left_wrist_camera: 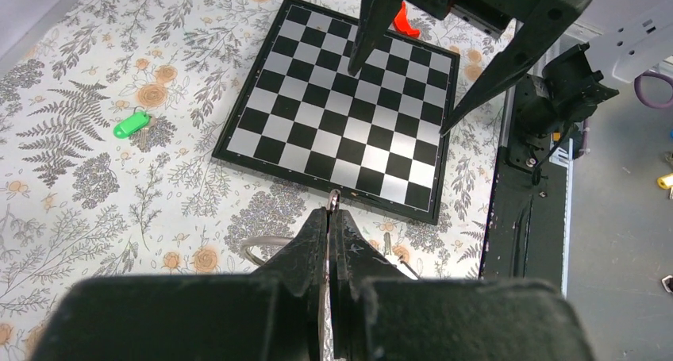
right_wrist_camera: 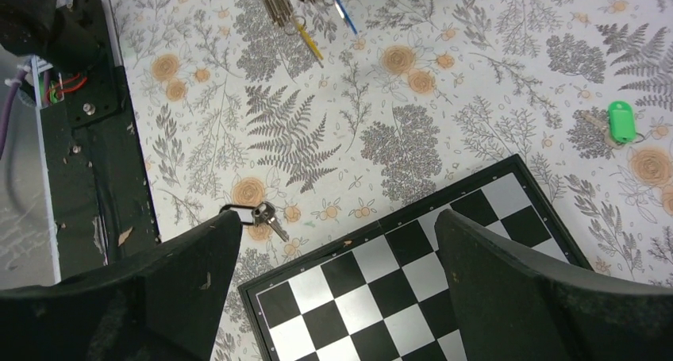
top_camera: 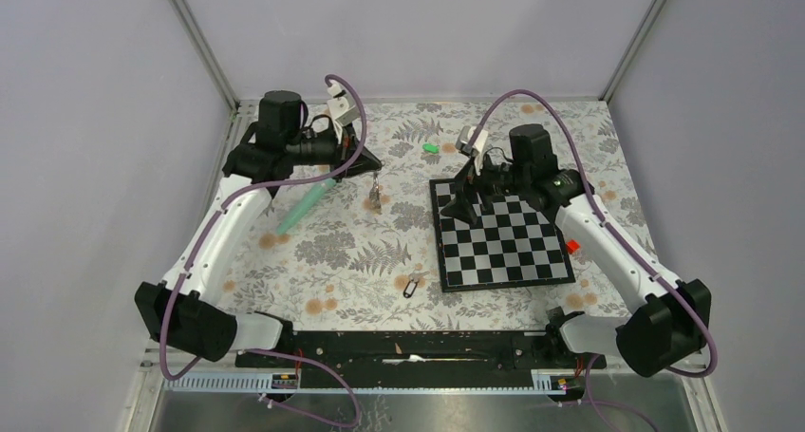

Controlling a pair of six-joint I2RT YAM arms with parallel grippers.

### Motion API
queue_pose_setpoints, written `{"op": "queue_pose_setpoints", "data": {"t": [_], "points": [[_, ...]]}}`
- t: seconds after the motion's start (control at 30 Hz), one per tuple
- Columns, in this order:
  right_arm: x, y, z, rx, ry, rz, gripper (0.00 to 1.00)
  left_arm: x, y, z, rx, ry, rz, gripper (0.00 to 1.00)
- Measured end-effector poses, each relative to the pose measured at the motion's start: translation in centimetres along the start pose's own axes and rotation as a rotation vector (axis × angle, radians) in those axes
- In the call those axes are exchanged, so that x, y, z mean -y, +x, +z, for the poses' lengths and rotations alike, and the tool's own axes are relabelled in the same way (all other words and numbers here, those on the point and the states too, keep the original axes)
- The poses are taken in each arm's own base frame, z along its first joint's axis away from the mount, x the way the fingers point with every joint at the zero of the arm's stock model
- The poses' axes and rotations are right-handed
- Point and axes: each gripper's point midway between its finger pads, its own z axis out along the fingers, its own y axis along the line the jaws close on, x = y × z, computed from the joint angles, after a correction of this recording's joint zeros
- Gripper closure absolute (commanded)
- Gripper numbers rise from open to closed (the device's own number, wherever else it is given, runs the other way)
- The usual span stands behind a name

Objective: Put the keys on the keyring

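My left gripper [top_camera: 372, 169] hangs above the floral cloth left of the chessboard, shut on the keyring [top_camera: 375, 198], whose bunch dangles beneath it. In the left wrist view the jaws [left_wrist_camera: 329, 213] are pressed together with a sliver of the ring [left_wrist_camera: 334, 197] poking out between them. The green-headed key [top_camera: 430, 148] lies on the cloth beyond the board's far left corner. The black-headed key [top_camera: 410, 285] lies near the board's near left corner. My right gripper [top_camera: 472, 204] hovers open over the board's left part, holding nothing. Its wrist view shows the black key [right_wrist_camera: 258, 216] and the green key [right_wrist_camera: 621, 121].
The chessboard [top_camera: 503, 237] fills the right middle of the table. A teal stick [top_camera: 306, 207] lies under the left arm. A small red piece [top_camera: 572, 247] sits at the board's right edge. A black rail [top_camera: 408, 347] runs along the near edge.
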Motion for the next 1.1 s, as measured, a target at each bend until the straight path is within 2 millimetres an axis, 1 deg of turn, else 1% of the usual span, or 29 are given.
{"op": "queue_pose_setpoints", "data": {"t": [0.1,0.23,0.33,0.43,0.53,0.6,0.7,0.8,0.9,0.97,1.1], "points": [[0.0,0.9,0.5,-0.026,-0.027,0.006,0.00,0.4,-0.1,-0.4,-0.002,-0.006,-0.002,1.00],[-0.8,3.4,1.3,-0.101,-0.076,-0.004,0.00,0.7,-0.1,-0.5,-0.002,-0.005,-0.012,1.00],[-2.6,6.1,2.3,-0.166,-0.131,-0.032,0.01,0.7,0.0,-0.6,-0.005,-0.013,-0.028,1.00],[-5.0,9.4,3.5,-0.247,-0.198,-0.043,0.04,0.7,0.3,-0.8,-0.003,-0.036,-0.033,1.00],[-7.2,12.7,5.0,-0.332,-0.260,-0.050,0.10,0.9,1.1,-1.2,-0.007,-0.057,-0.048,1.00],[-8.0,14.3,5.9,-0.375,-0.277,-0.056,0.14,0.7,1.2,-1.4,-0.005,-0.072,-0.056,1.00],[-8.4,16.2,7.4,-0.440,-0.278,-0.068,0.21,-0.1,1.3,-1.7,0.002,-0.099,-0.065,1.00],[-8.6,17.7,8.7,-0.494,-0.268,-0.083,0.28,-0.6,1.3,-2.0,0.006,-0.118,-0.076,1.00],[-8.5,18.8,9.8,-0.538,-0.248,-0.096,0.32,-0.9,1.1,-2.1,0.014,-0.130,-0.075,1.00],[-8.2,19.2,10.3,-0.558,-0.231,-0.103,0.33,-1.2,1.1,-2.1,0.016,-0.137,-0.078,1.00],[-7.6,19.2,11.0,-0.565,-0.202,-0.116,0.36,-1.5,1.1,-2.1,0.018,-0.146,-0.089,1.00]]}}
